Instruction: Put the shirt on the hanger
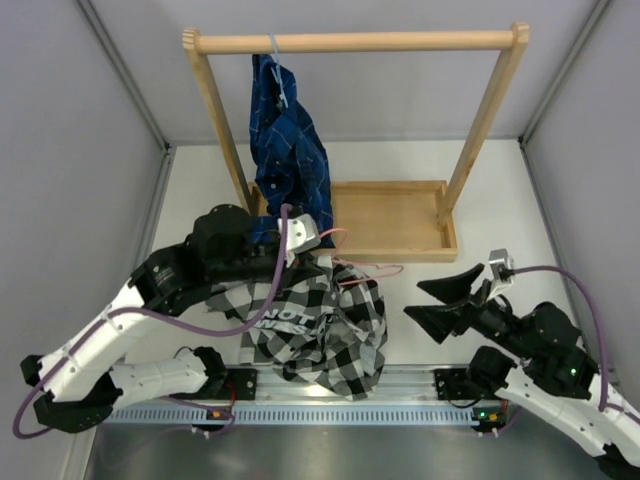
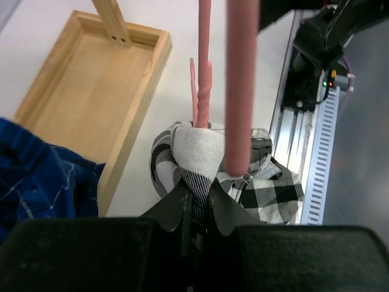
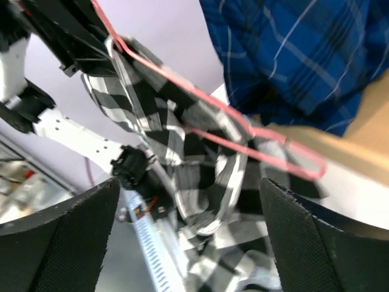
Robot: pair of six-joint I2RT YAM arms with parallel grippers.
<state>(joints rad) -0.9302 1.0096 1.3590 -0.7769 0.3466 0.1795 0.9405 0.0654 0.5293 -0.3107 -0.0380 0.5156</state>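
The black-and-white checked shirt (image 1: 320, 330) with white lettering hangs bunched at the table's near middle. It also shows in the left wrist view (image 2: 267, 182) and the right wrist view (image 3: 182, 152). The pink wire hanger (image 1: 365, 270) pokes out to the shirt's right; in the left wrist view its bars (image 2: 243, 79) run up from the collar, and in the right wrist view it (image 3: 255, 149) crosses the cloth. My left gripper (image 2: 197, 207) is shut on the shirt's collar fabric, holding it up. My right gripper (image 1: 440, 300) is open and empty, to the right of the shirt.
A wooden rack (image 1: 355, 42) stands at the back with a dark blue plaid shirt (image 1: 285, 150) hanging from its bar on a pale hanger. Its wooden base tray (image 1: 395, 220) lies behind the checked shirt. A metal rail (image 1: 330, 385) runs along the near edge.
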